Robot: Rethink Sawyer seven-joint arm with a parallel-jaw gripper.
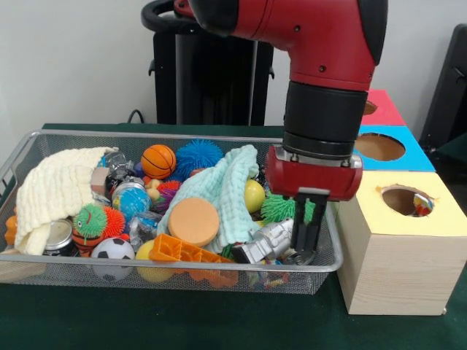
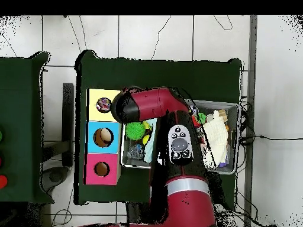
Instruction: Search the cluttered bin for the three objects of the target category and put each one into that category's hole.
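Observation:
My gripper reaches down into the wire bin at its front right corner. It hangs right beside a silver toy robot and in front of a green spiky ball. Whether it holds anything is hidden by the clutter. To the right stand three boxes with holes: a yellow box, a blue box and a pink box. A colourful object shows inside the yellow hole. In the overhead view the arm covers the gripper; the green spiky ball and the toy robot show beside it.
The bin holds a cream cloth, a basketball, a blue spiky ball, a pale green cloth, an orange disc, a yellow ball, a soccer ball and an orange grid piece.

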